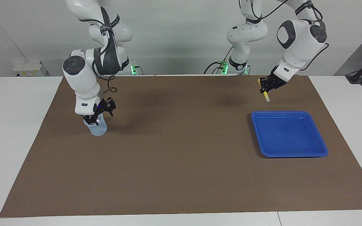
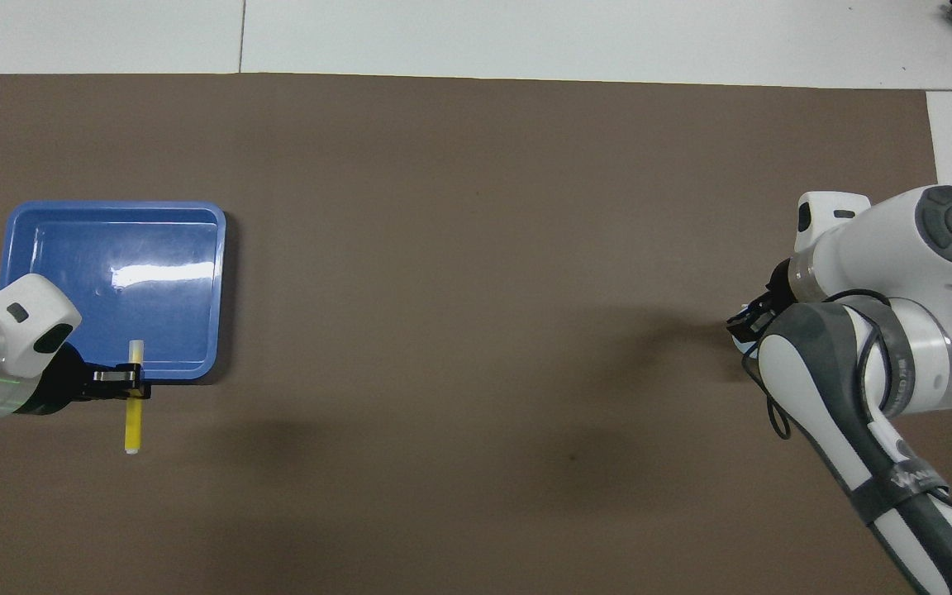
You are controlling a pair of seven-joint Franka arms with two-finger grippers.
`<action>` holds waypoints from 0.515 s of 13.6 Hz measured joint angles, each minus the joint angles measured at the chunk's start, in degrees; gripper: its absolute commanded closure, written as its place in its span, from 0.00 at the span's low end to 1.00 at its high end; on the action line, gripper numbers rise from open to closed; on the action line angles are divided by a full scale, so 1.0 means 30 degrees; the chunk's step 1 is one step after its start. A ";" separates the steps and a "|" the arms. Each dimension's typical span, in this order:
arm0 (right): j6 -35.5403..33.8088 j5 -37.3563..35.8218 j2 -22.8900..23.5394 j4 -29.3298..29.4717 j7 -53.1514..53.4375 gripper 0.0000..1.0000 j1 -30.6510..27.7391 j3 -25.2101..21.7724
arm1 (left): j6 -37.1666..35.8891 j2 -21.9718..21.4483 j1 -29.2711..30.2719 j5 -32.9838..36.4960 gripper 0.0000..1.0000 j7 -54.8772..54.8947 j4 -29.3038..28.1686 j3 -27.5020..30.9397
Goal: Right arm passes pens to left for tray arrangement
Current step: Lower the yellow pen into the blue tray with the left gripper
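Pens are split between the two ends of the worktop (image 1: 181,219) as we see it. Our left gripper (image 1: 265,88) is up in the air over the brown mat (image 1: 181,157), beside the blue tray's (image 1: 289,154) rim on the robots' side, and it is clamped on the yellow pen (image 1: 266,95), fingertips closed tight around the barrel. That pen hangs tilted, its pale whitish end pointing downward, clear of both mat and tray. In the overhead view the same gripper (image 2: 127,382) holds the pen (image 2: 135,421) crosswise, one end overlapping the tray's (image 2: 220,289) rim.

The tray itself sits on the mat toward the left arm's end of the worktop, with nothing lying in it.

At the right arm's end, our right gripper (image 1: 93,119) is lowered to just above the mouth of the small see-through cup (image 1: 99,130), which stands upright on the mat. Its fingers are parted wide, and they have hold of nothing. From overhead the right arm (image 2: 889,330) covers the cup almost wholly, so the green and purple pens do not show clearly.
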 measured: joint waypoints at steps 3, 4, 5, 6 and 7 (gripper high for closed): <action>0.0289 0.0000 -0.0004 -0.0245 0.0096 0.34 -0.0198 0.0008 | 0.1667 0.1570 0.0000 0.0354 1.00 0.0189 0.0045 -0.0034; 0.0305 0.0000 -0.0004 -0.0267 0.0101 0.38 -0.0198 0.0018 | 0.2199 0.2051 0.0000 0.0625 1.00 0.0202 0.0056 -0.0038; 0.0314 0.0000 -0.0005 -0.0284 0.0114 0.43 -0.0205 0.0020 | 0.2723 0.2494 0.0000 0.0891 1.00 0.0204 0.0071 -0.0038; 0.0315 0.0001 -0.0005 -0.0324 0.0160 0.44 -0.0246 0.0017 | 0.3204 0.2890 0.0000 0.0998 1.00 0.0207 0.0104 -0.0038; 0.0315 0.0001 -0.0005 -0.0410 0.0273 0.45 -0.0317 0.0016 | 0.3538 0.3242 0.0000 0.1098 1.00 0.0213 0.0183 -0.0038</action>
